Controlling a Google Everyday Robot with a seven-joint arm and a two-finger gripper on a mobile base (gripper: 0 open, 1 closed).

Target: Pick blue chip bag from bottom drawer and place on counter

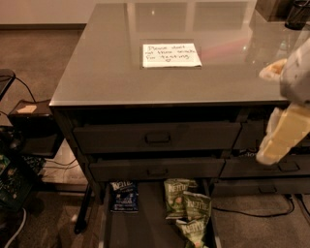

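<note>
The blue chip bag (124, 195) lies flat at the back left of the open bottom drawer (145, 227), its white lettering facing up. The counter (121, 72) is the glossy grey top above, with a white handwritten note (171, 54) on it. My gripper (264, 116) hangs at the right edge of the camera view, in front of the counter's right front corner and the upper drawers. Its cream fingers (285, 133) are spread apart with nothing between them. It is well above and to the right of the blue bag.
Several green Kettle bags (188, 208) lie in the right half of the drawer. Two closed drawers with recessed handles (157, 138) sit above it. Dark boxes and cables (29, 131) crowd the floor to the left. A dark object (296, 14) stands at the counter's back right.
</note>
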